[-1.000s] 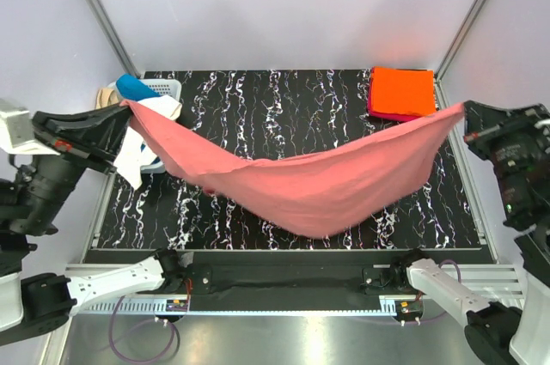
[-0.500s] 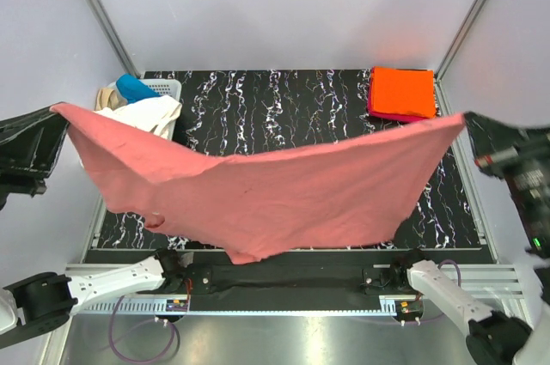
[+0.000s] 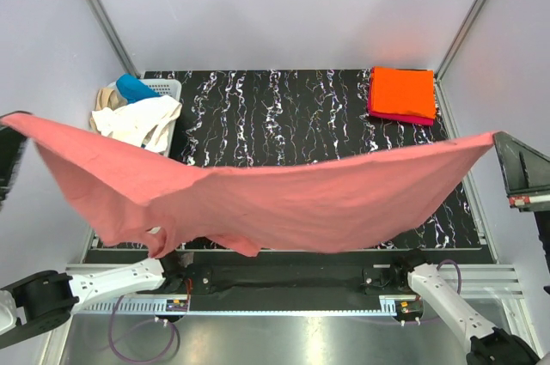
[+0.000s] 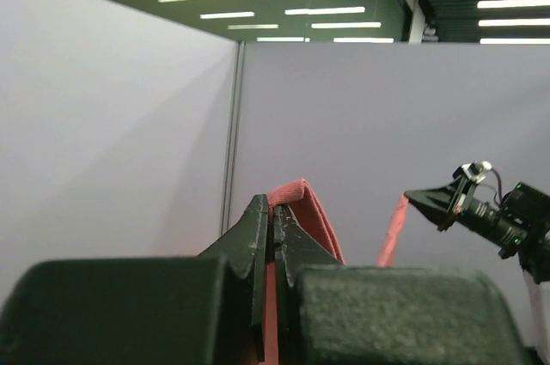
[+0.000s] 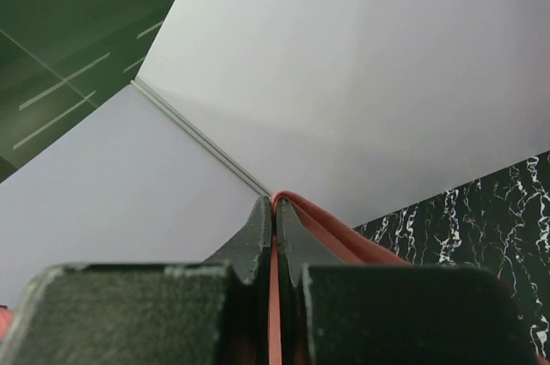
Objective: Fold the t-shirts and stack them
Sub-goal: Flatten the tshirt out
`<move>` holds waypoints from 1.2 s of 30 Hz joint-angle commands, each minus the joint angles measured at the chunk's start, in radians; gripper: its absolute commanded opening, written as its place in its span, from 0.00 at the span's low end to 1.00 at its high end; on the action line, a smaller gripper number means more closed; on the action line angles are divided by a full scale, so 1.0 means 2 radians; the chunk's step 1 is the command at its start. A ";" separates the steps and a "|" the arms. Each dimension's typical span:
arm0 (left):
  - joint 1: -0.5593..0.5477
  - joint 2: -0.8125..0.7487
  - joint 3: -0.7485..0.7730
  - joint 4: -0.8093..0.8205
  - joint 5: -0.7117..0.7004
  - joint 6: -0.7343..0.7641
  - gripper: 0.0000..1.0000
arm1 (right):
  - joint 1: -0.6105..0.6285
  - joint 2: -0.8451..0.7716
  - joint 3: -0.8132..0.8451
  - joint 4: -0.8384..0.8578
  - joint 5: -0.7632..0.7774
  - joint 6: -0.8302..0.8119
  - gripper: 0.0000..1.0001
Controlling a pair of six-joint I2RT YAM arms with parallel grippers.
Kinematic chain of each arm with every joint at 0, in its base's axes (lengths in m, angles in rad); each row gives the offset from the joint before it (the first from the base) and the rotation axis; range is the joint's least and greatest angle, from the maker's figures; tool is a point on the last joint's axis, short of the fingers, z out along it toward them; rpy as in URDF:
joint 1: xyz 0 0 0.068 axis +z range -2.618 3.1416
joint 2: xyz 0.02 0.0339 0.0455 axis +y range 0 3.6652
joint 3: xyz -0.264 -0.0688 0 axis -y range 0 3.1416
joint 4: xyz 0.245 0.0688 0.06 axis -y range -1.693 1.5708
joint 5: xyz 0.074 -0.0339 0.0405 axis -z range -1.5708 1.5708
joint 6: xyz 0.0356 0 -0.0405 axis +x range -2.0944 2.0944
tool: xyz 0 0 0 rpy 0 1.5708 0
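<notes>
- Both jaws are pinched tight: the left gripper and the right gripper each clamp an edge of the salmon-pink t-shirt.
- It hangs stretched between them over the near part of the black marbled table, sagging in the middle.
- At the far right corner, the orange tee lies folded on the magenta tee.
- Far left, the cream-white tee, tan tee and blue tee are heaped in the white basket.

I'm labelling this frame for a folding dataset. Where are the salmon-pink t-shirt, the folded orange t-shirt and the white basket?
salmon-pink t-shirt point(image 3: 284, 206): top external view, middle of the stretched cloth.
orange t-shirt point(image 3: 402, 90): top external view, centre of its top face.
basket point(image 3: 163, 84): top external view, its far rim.
</notes>
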 commanded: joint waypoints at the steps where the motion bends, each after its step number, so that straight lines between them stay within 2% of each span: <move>1: 0.000 0.023 0.028 0.048 0.024 0.006 0.00 | -0.001 0.038 0.008 0.042 -0.005 0.004 0.00; 4: 0.000 0.035 0.008 0.048 0.021 0.023 0.00 | -0.001 0.056 -0.001 0.048 0.006 -0.014 0.00; 6: 0.000 0.043 -0.014 0.050 -0.026 0.053 0.00 | 0.000 0.079 -0.014 0.044 0.033 -0.035 0.00; 8: 0.000 0.053 -0.055 0.056 -0.116 0.097 0.00 | 0.000 0.098 -0.030 0.043 0.069 -0.048 0.00; 9: 0.000 0.069 -0.071 0.072 -0.153 0.147 0.00 | -0.001 0.123 -0.034 0.043 0.082 -0.063 0.00; 10: 0.000 0.079 -0.103 0.084 -0.220 0.174 0.00 | -0.001 0.135 -0.040 0.044 0.115 -0.069 0.00; 12: 0.002 0.122 -0.131 0.119 -0.274 0.257 0.00 | -0.001 0.180 -0.056 0.056 0.140 -0.093 0.00; 13: 0.007 0.139 -0.147 0.126 -0.287 0.276 0.00 | -0.001 0.194 -0.063 0.063 0.152 -0.101 0.00; 15: 0.052 0.189 -0.148 0.117 -0.262 0.278 0.00 | -0.001 0.239 -0.082 0.087 0.155 -0.115 0.00; 16: 0.072 0.204 -0.148 0.114 -0.212 0.268 0.00 | -0.002 0.253 -0.089 0.106 0.155 -0.117 0.00; 17: 0.119 0.229 -0.152 0.115 -0.185 0.256 0.00 | -0.003 0.266 -0.105 0.117 0.154 -0.119 0.00; 18: 0.144 0.241 -0.157 0.124 -0.162 0.237 0.00 | -0.006 0.292 -0.113 0.129 0.154 -0.123 0.00; 21: 0.216 0.289 -0.202 0.197 -0.109 0.222 0.00 | -0.033 0.340 -0.146 0.172 0.133 -0.118 0.00; 23: 0.263 0.336 -0.215 0.239 -0.071 0.205 0.00 | -0.059 0.365 -0.155 0.203 0.093 -0.116 0.00; 25: 0.285 0.369 -0.176 0.232 -0.061 0.167 0.00 | -0.073 0.400 -0.145 0.206 0.060 -0.111 0.00; 28: 0.294 0.385 -0.134 0.213 -0.081 0.165 0.00 | -0.086 0.416 -0.110 0.204 0.020 -0.128 0.00; 33: 0.293 0.326 -0.105 0.201 -0.062 0.160 0.00 | -0.086 0.386 -0.048 0.158 -0.013 -0.149 0.00; 36: 0.293 0.258 -0.143 0.201 -0.033 0.147 0.00 | -0.086 0.340 -0.043 0.121 -0.026 -0.149 0.00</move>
